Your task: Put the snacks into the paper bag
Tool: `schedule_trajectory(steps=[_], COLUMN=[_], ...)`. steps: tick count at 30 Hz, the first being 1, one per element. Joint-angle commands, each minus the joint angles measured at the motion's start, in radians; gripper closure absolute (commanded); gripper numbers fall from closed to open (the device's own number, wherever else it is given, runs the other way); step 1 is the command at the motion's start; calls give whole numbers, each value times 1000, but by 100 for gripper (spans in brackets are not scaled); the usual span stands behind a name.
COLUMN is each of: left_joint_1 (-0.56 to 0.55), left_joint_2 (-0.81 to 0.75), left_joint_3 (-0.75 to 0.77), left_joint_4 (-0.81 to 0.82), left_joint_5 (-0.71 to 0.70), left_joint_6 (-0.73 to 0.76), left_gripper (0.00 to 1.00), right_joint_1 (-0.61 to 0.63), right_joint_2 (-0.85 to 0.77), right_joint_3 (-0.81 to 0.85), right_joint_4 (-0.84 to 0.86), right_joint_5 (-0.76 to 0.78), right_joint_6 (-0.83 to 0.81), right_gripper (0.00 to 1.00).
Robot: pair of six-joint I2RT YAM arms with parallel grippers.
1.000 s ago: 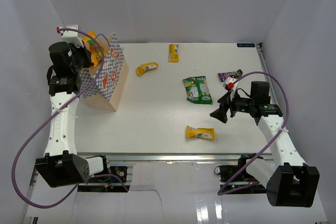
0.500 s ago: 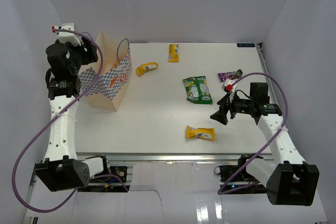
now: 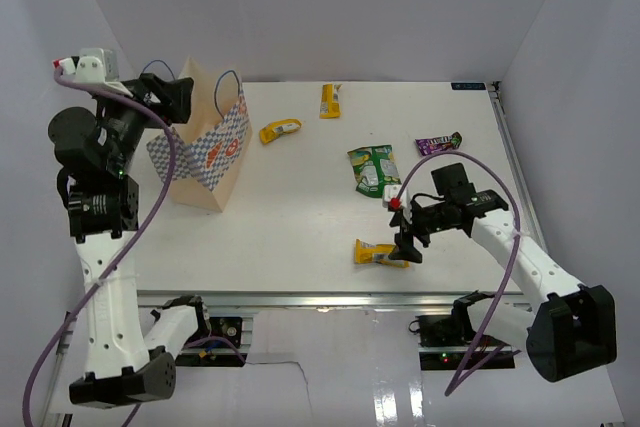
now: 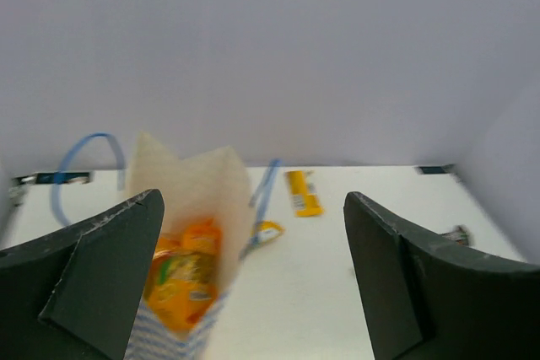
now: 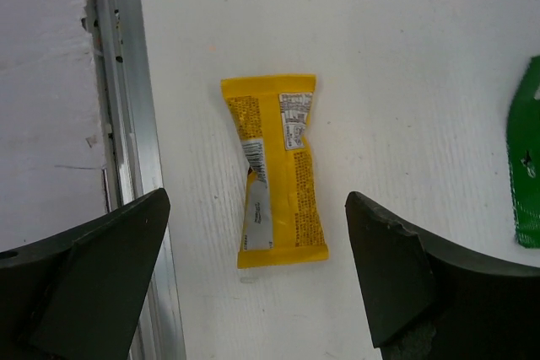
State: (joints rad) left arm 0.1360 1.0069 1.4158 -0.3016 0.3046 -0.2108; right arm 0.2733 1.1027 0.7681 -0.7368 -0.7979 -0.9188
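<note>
The checkered paper bag (image 3: 207, 150) stands open at the table's far left. Inside it lies the orange bag (image 4: 180, 280), seen against the tan wall of the paper bag (image 4: 199, 196). My left gripper (image 3: 177, 97) hangs open high up, short of the paper bag, which is ahead of and below it, and the left wrist view shows the left gripper (image 4: 253, 204) holding nothing. Two yellow wrappers (image 3: 281, 131) (image 3: 330, 100) lie at the far middle. A green bag (image 3: 375, 169) and a purple candy packet (image 3: 440, 144) lie to the right. My right gripper (image 3: 406, 239) is open over the near yellow wrapper (image 5: 277, 170), its fingers either side of it and apart from it.
The table's metal front rail (image 5: 118, 82) runs close beside the near wrapper. The green bag's edge (image 5: 527, 158) shows at the right of the right wrist view. White walls enclose the table on the left, back and right.
My left gripper has opened and risen higher than the paper bag, leaving the orange bag inside. The right arm has swung left and nearer, over the near yellow wrapper.
</note>
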Motion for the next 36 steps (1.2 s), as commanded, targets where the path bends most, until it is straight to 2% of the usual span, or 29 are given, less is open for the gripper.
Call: schedule_trajectory(steps=[1,4,10,17,18,23,24,26,27,32,36], left_joint_1=[-1,-9,-16,-16,-16,-15,-15,-15,-16,-16,-15], left_joint_2=[-68,-135,-315,-409,-409,-412,-409,-398,-393,-358,-334], left_joint_3=[-104,-240,-446,-483,-477,-419,-391,-358,-326,-273,-337], left_joint_4=[-16,5,-13,-89,-102,-172,-183,-217,-232,-246,-237], left_joint_5=[222,339,358,331,327,289,272,255,243,237,287], left_joint_6=[-216,-330,-404,-409,-398,-365,-348,-331,-319,-337,-452], left_gripper=[2,2,2,2,2,2,2,2,2,2,2], right_joint_1=[90,142,266,343,349,379,379,379,380,380,379], right_joint_2=[8,51,147,241,255,269,269,269,270,250,230], right_joint_3=[-24,-39,-84,-107,-110,-122,-125,-124,-122,-75,22], right_joint_4=[0,59,237,362,370,398,404,413,412,358,289], right_joint_5=[127,184,359,493,500,511,513,511,497,364,203], right_joint_6=[-93,-88,-2,80,87,110,116,129,138,156,202], right_gripper=[9,9,6,0,8,29,38,46,54,69,73])
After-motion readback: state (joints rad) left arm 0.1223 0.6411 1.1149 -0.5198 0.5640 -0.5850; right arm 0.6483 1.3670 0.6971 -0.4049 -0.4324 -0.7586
